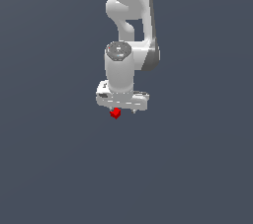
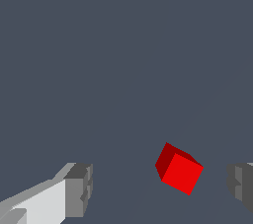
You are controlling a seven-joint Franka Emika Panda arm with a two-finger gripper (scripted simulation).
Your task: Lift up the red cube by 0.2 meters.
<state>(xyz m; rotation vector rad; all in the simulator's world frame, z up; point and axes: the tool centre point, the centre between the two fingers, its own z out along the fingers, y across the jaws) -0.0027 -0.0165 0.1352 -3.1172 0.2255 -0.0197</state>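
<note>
While the end effector (image 2: 160, 188) gapes, the red cube (image 2: 181, 171) lies between its fingers

The floor (image 1: 54, 168) is a flat, plain slate-grey surface that fills both views with no edge, seam or mark to be seen. The only thing lying on it is the cube (image 1: 115, 113), small and bright red, sitting near the middle of the exterior view; in the wrist view the cube (image 2: 180, 169) rests turned at an angle, showing a bright face and darker sides
</note>
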